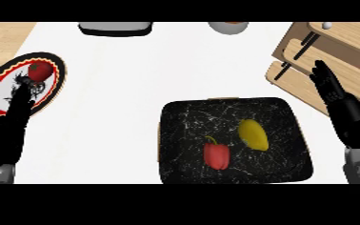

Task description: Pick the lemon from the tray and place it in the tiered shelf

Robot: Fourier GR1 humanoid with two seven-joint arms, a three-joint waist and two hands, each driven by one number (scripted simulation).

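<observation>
White surface (pixel 126 100) fills most of the head view, with a wooden edge showing at the far left. Near its front sits a black marbled tray (pixel 184 119), and the lemon (pixel 253 134) lies in it, right of centre, untouched, just beside a red pepper (pixel 216 156) but apart from it. At the right edge stands the wooden tiered shelf (pixel 309 59), its levels holding nothing that I can make out from this angle.

Nothing of the task looks done yet: the lemon has not been picked up and the shelf has not received it. The right hand (pixel 336 106) hangs between tray and shelf, fingers straight and released, grasping nothing. The left hand (pixel 15 124) rests at the left edge, fingers straight and holding nothing, partly over a patterned plate (pixel 56 83) that carries a tomato (pixel 39 71).

At the far edge sit a grey-and-black object (pixel 115 28) and what may be a white bowl (pixel 228 27), both well clear. The pepper is the only close neighbour to avoid in the grasp; the way to the shelf looks open.
</observation>
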